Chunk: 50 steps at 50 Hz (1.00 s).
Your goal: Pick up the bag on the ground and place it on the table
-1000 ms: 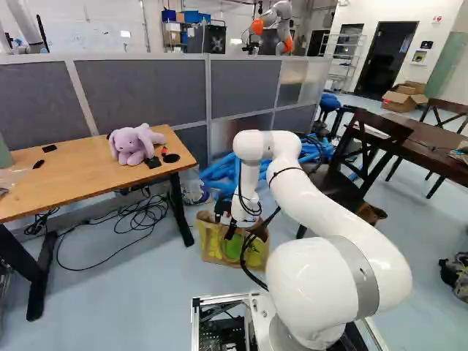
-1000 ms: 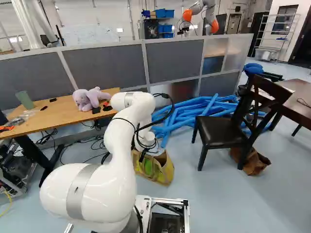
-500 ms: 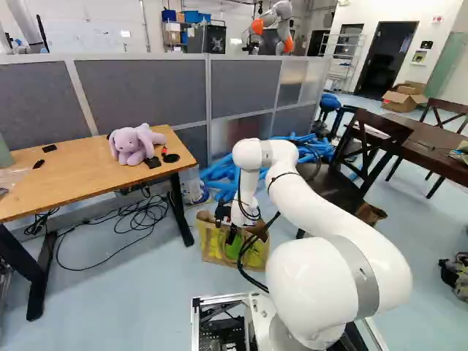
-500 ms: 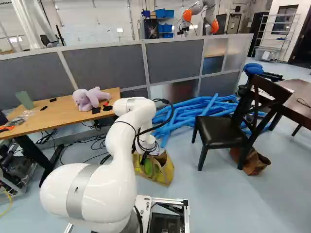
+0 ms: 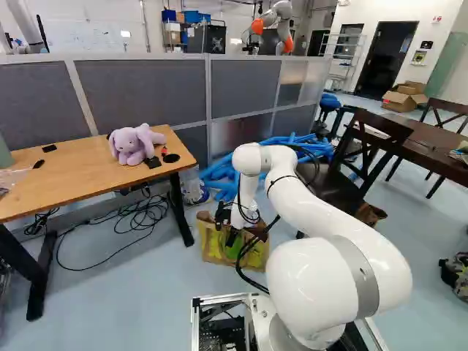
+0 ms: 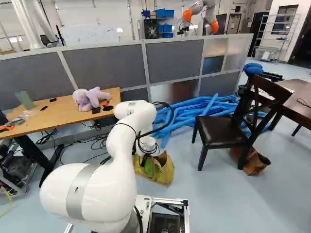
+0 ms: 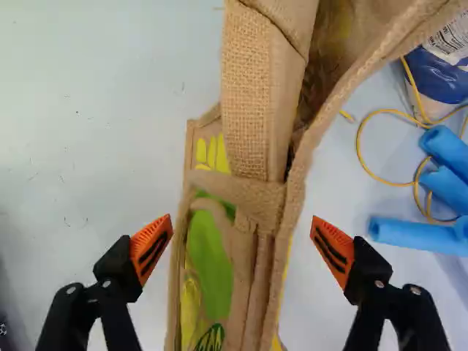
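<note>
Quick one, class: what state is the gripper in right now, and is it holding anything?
Gripper: open, holding nothing; the top of the bag is between its spread fingers.

The tan bag (image 7: 248, 95) is marked with yellow and green. Light purple is seen on the toy (image 5: 131, 148), blue on the tubes (image 6: 214, 104), orange on the pads (image 7: 151, 247).

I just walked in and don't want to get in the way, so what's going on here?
The white robot arm has its open gripper over a burlap bag standing on the floor. The bag's top and handle lie between the fingers, not gripped. The task is to put it on the table; it isn't lifted yet.
</note>
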Available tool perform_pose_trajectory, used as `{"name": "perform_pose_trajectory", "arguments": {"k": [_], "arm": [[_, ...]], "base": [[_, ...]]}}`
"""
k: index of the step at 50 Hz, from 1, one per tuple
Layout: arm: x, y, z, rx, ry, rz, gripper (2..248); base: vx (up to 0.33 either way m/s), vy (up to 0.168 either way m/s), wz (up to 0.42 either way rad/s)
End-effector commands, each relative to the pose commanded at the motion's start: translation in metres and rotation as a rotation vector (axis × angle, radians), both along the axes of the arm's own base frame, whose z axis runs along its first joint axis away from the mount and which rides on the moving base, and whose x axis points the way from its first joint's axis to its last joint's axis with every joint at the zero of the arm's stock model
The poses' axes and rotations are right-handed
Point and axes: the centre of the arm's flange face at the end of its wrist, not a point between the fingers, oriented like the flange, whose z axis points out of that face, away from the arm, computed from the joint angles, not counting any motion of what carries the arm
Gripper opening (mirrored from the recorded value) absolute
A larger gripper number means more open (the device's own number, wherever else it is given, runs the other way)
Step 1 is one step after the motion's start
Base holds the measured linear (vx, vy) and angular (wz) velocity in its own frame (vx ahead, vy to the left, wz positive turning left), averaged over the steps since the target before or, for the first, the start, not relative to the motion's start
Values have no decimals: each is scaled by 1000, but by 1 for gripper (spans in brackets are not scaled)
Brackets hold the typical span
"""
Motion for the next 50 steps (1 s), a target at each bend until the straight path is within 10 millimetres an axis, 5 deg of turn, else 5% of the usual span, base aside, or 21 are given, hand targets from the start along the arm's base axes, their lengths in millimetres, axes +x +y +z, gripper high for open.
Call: {"name": "perform_pose_trajectory", "arguments": {"k": [2,3,8,9,13,14,18,19,23,24,29,30,50], "arm": [[0,0,0,0,0,0,247],[0,0,0,0,0,0,219],[0,0,0,0,0,0,219],[0,0,0,0,0,0,180],[0,0,0,0,0,0,180],[0,0,0,0,0,0,142],[0,0,0,0,0,0,142],[0,0,0,0,0,0,103],[0,0,0,0,0,0,103],[0,0,0,0,0,0,66],[0,0,0,0,0,0,66],[0,0,0,0,0,0,32],[0,0,6,0,0,0,23]], "base": [[0,0,0],[0,0,0],[0,0,0],[0,0,0],[0,0,0],[0,0,0],[0,0,0],[0,0,0],[0,0,0],[0,0,0],[0,0,0],[0,0,0],[0,0,0]]}}
